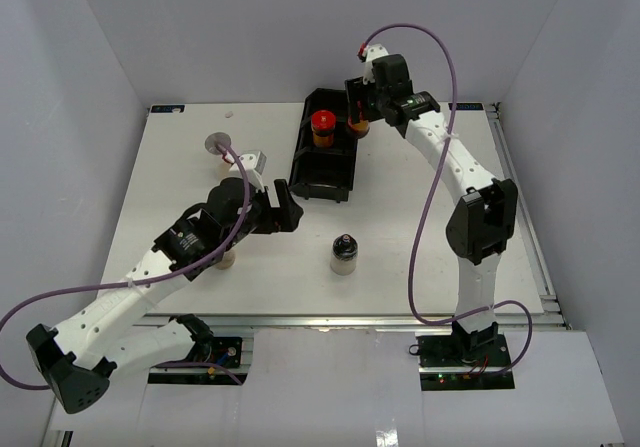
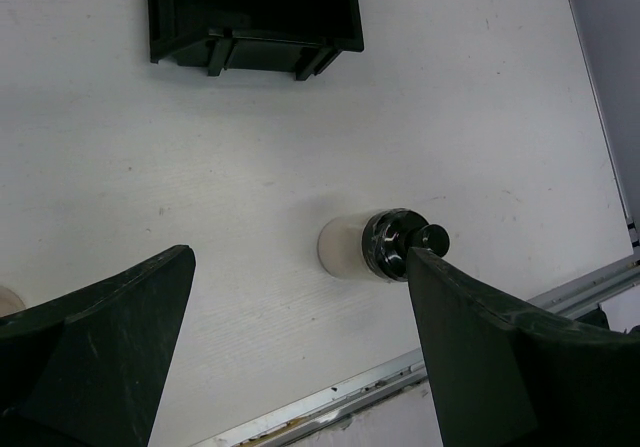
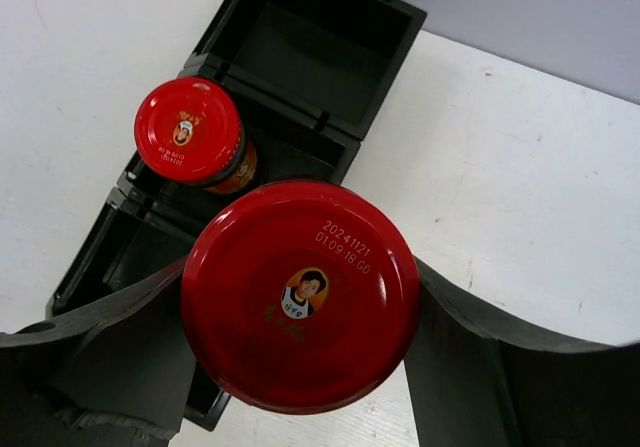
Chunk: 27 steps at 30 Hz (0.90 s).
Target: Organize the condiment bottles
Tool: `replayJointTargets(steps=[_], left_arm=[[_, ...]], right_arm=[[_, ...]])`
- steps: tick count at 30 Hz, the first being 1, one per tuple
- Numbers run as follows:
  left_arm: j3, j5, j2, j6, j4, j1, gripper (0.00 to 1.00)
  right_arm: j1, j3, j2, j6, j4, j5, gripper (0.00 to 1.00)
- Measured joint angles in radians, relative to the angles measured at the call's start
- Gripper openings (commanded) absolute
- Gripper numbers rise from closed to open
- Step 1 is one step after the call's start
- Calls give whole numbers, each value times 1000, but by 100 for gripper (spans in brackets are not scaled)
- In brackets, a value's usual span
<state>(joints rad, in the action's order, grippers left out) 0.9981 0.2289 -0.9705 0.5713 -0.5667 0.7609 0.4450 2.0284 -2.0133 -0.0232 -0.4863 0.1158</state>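
- Bottles counted: 5 at most, 4 clear and 1 partly hidden.
- 2x red-cap amber bottles:
  - red-cap bottle no. 1 (image 3: 188, 130) stands upright in the middle compartment of the black tray (image 3: 352, 29).
  - red-cap bottle no. 2 (image 3: 300, 292) is gripped in the right gripper (image 1: 358, 117). Jaws are closed on its sides under the cap, lifted at the tray's right edge. Can't tell which compartment it's over.
- 1x pale bottle w/ dark cap (image 1: 343, 254) stands upright on the tabletop (image 1: 420, 267), near side of the tray, approx centre. It's apart from the tray.
- 1x grey-lid bottle (image 1: 218, 144) sits far left on the tabletop, alone, w/ the left arm's cable crossing it.
- 1x cream item (image 1: 225, 260) sits under the left arm, mostly hidden. Prob a bottle, but can't tell the type.
- Left gripper (image 2: 300, 297): jaws spread fully wide, nothing held. It hangs over the tabletop left of the pale bottle. In the wrist view the bottle's cap sits just beside the right finger (image 2: 490, 357); can't tell if they touch.
- 1x tray w/ 3 compartments, far centre. Only 1 bottle sits inside.
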Motion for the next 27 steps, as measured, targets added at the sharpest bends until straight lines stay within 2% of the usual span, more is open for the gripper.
replayJointTargets(steps=[20,27], left_arm=[[1,27,44,-18,-13,0,98],[1,32,52,-22,-18,0,98]], right_arm=[[41,-13,-142,75,172,39,8],[48,-13,-160,82,177,41,8]])
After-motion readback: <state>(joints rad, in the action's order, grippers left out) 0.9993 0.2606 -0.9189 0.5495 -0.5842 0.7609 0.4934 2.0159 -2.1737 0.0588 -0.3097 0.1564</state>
